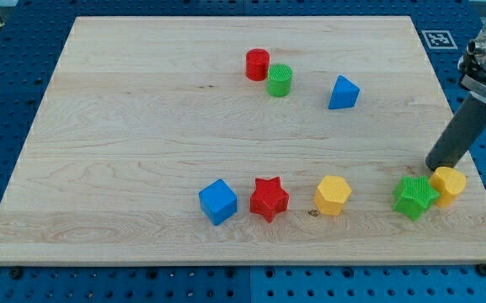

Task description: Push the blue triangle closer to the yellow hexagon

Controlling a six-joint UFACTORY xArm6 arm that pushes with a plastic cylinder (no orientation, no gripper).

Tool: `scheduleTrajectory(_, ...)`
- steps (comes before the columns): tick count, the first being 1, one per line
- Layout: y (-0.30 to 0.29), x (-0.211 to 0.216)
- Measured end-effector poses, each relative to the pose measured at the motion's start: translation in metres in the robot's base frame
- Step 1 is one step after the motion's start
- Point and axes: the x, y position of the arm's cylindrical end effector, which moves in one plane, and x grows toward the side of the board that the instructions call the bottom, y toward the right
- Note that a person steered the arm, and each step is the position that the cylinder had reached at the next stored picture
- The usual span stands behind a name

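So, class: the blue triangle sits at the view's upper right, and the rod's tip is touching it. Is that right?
Not quite. The blue triangle is at the upper right, but my tip is far from it, down by the green star and a yellow block. The camera view shows this.

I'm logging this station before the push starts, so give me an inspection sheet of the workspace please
Surface: wooden board on a blue perforated base.
Job's things: blue triangle at upper right; yellow hexagon in the bottom row, well apart from it.
Clutter: red cylinder touching green cylinder; blue cube; red star; green star against a second yellow block.
Pincer: none; my tip sits just above the green star and yellow block, far from the triangle.
Cables: nothing seen.
Surroundings: a printed marker tag beside the board's top right corner.
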Motion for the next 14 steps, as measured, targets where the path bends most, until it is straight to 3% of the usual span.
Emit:
scheduleTrajectory(2, 0.011, 0.01)
scheduleTrajectory(3, 0.011, -0.037)
scheduleTrajectory(5, -0.014, -0.181)
scheduleTrajectory(6, -0.064, -0.193)
scheduleTrajectory(8, -0.091, -0.144)
scheduleTrajectory(11, -0.13, -0.135)
scheduleTrajectory(14, -0.133, -0.108)
